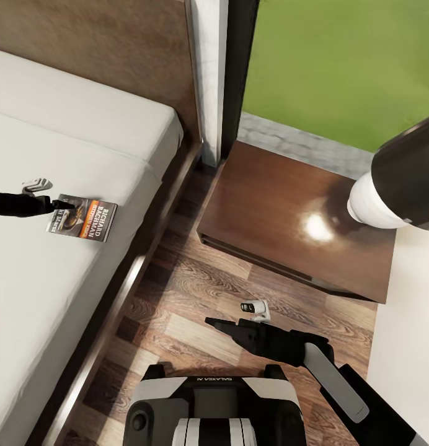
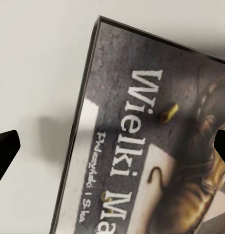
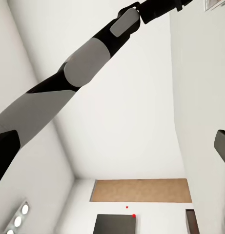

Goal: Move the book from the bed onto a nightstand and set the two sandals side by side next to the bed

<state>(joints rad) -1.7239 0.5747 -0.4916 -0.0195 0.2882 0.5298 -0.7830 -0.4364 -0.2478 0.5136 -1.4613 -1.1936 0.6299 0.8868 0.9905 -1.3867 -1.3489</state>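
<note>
Left pincer (image 2: 112, 146) spread wide, seemingly touching book (image 1: 82, 221); right pincer (image 1: 222, 324) unclear.

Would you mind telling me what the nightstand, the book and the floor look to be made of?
Nightstand: dark reddish wood, glossy; a bright highlight shows on its top. Book: likely paper with a smooth printed cover, thin and flat. Floor: wood planks, going by grain and seams.

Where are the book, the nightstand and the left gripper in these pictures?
book (image 1: 84, 221), head view, middle of its cover.
nightstand (image 1: 270, 204), head view, bare glossy top.
left gripper (image 1: 70, 204), head view, fingertips at the book's edge.
</note>
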